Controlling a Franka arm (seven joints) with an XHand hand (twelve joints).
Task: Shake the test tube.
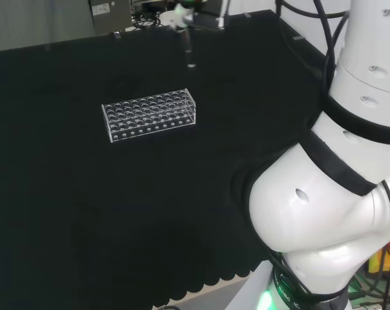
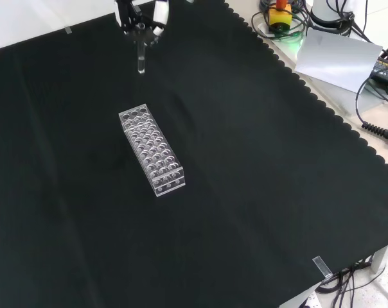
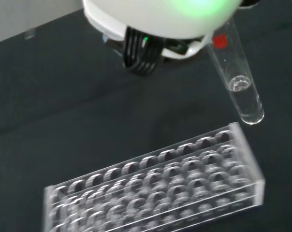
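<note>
My hand hangs high over the far end of the cloth, shut on the top of a clear test tube that points down at a slight tilt. In the head view the hand holds the tube beyond and above the clear plastic rack. From the wrist, the tube shows a little clear liquid near its round bottom, and a blurred white part of the hand sits close by. The tube hangs in the air apart from the rack, whose holes hold nothing I can see. The rack lies on the black cloth.
My own white arm links stand large at the right of the head view. Beyond the cloth's scalloped edge lie a yellow and red button box, a grey sheet and cables.
</note>
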